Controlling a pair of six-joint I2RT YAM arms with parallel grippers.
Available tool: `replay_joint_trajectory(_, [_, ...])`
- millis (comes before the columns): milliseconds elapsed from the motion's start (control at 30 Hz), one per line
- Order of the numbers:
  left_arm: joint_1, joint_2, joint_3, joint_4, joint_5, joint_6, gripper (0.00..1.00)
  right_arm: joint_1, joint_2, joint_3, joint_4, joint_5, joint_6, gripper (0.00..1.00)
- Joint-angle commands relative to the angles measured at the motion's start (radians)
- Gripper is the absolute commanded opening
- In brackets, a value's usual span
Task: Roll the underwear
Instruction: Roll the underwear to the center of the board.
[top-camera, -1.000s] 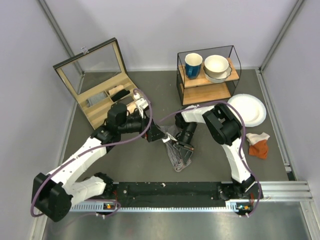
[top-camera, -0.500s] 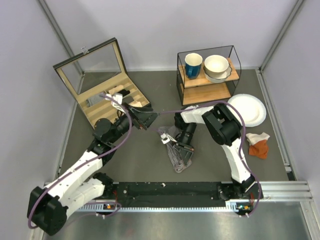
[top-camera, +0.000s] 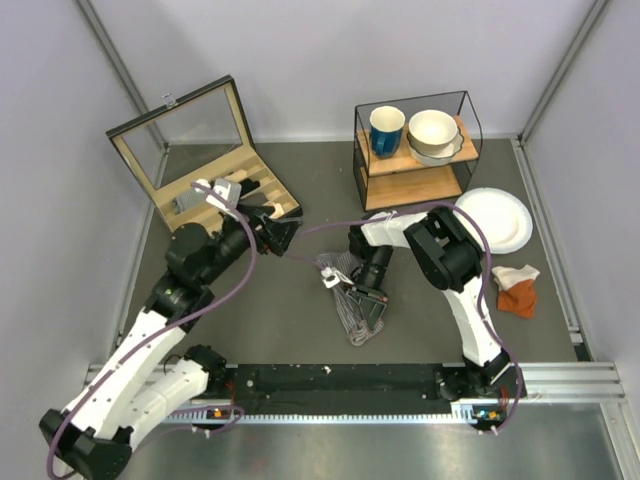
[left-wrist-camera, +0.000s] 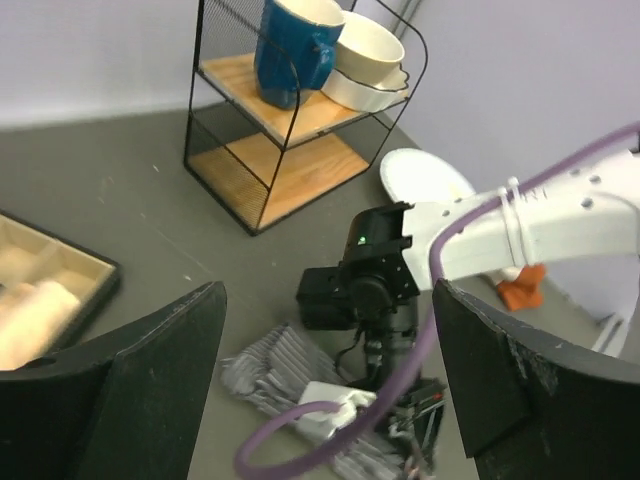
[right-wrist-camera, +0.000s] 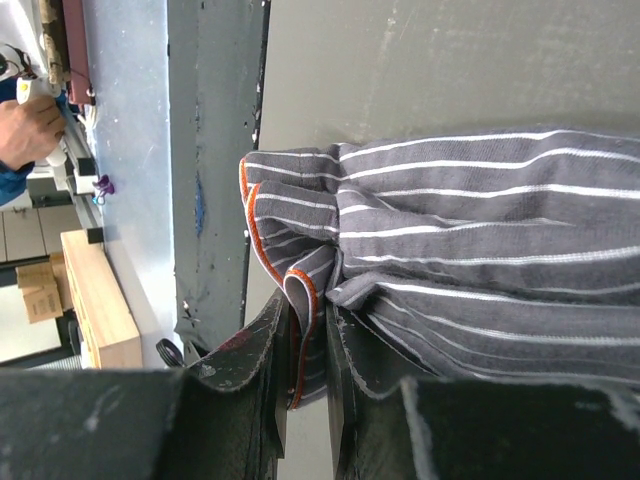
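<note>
- The left fingers (left-wrist-camera: 150, 390) are spread wide, with nothing held, by the wooden box.
- The underwear (right-wrist-camera: 480, 260), bunched on the desk (top-camera: 270, 310), is pinched by its hem between the right fingers (right-wrist-camera: 250, 400).
- Rolling is judged barely begun; the hem must next be turned over.

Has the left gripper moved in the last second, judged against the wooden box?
Yes. The left gripper has pulled back from the underwear toward the wooden box and now sits by its near right corner.
</note>
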Motion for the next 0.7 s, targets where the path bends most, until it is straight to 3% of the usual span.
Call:
replay_joint_trajectory(0, [0.003,-0.109,0.171,-0.324,0.089,0.449,0.89,0.025,0.025,-0.018,-0.035,0.114,-0.023,0.09])
replay_joint_trajectory(233, [0.003,-0.346,0.159,-0.347,0.327,0.614,0.88,0.026,0.048,-0.007,-0.033,0.118,0.006,0.09])
replay_joint_trajectory(367, [0.003,-0.328,0.154,-0.324,0.575,0.595,0.87,0.026,0.068,0.005,-0.035,0.121,0.035,0.09])
replay_joint_trajectory(400, [0.001,-0.307,0.153,-0.326,0.676,0.561,0.83,0.025,0.077,0.015,-0.036,0.123,0.041,0.09])
replay_joint_trajectory(467, [-0.014,-0.241,0.145,-0.327,0.738,0.541,0.78,0.025,0.086,0.019,-0.036,0.128,0.057,0.09])
replay_joint_trajectory(533, [-0.106,-0.212,0.107,-0.329,0.694,0.551,0.79,0.025,0.095,0.025,-0.036,0.129,0.066,0.09])
replay_joint_trajectory(600, [-0.297,-0.183,0.091,-0.358,0.576,0.611,0.80,0.023,0.100,0.031,-0.038,0.128,0.075,0.09])
replay_joint_trajectory(633, [-0.371,-0.132,0.094,-0.398,0.444,0.631,0.80,0.023,0.104,0.033,-0.039,0.128,0.078,0.09])
replay_joint_trajectory(667, [-0.505,-0.098,0.099,-0.416,0.381,0.665,0.80,0.021,0.106,0.039,-0.039,0.128,0.083,0.09])
